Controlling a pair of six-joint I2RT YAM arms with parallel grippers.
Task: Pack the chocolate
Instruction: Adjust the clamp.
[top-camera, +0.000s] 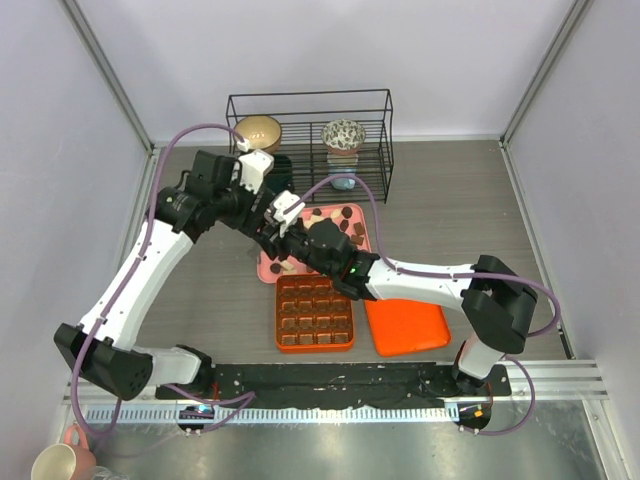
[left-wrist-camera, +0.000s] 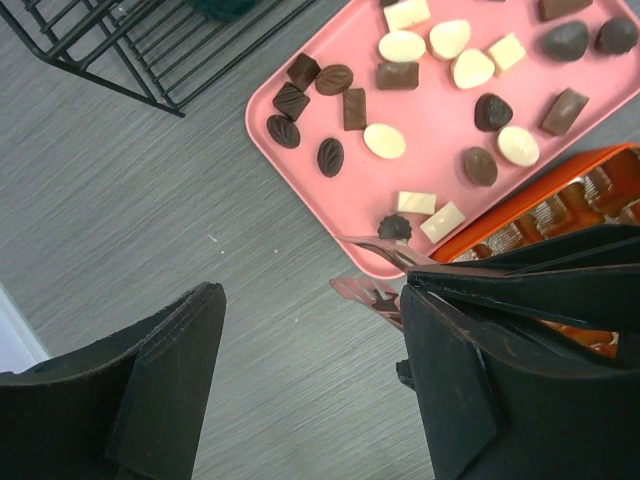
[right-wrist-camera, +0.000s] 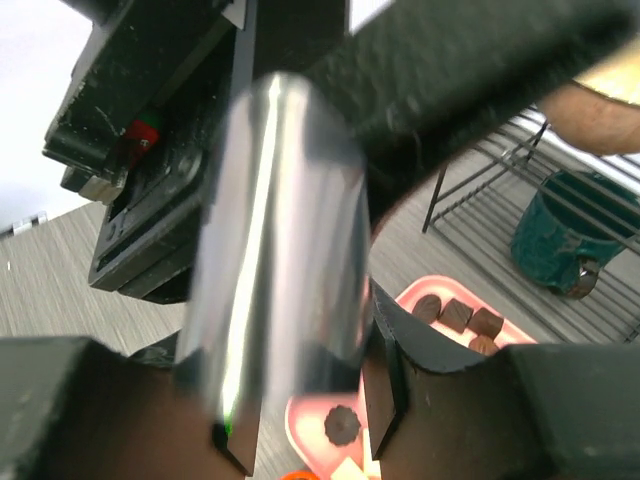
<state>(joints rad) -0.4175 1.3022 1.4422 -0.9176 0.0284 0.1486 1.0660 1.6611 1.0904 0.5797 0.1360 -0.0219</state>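
Chocolate was found scattered on pink tray | left gripper was held wide open, empty, off tray's corner | right gripper was clamped on metal tongs, tips at tray's edge, judged nearer.

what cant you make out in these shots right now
Top view: the left arm and right arm cover much of the pink tray and its chocolate.
Left wrist: the fingers of the right hand hide much of the orange box; the frame edge cuts it too.
Right wrist: the shiny metal tool in the right hand is too close and blurred to identify.
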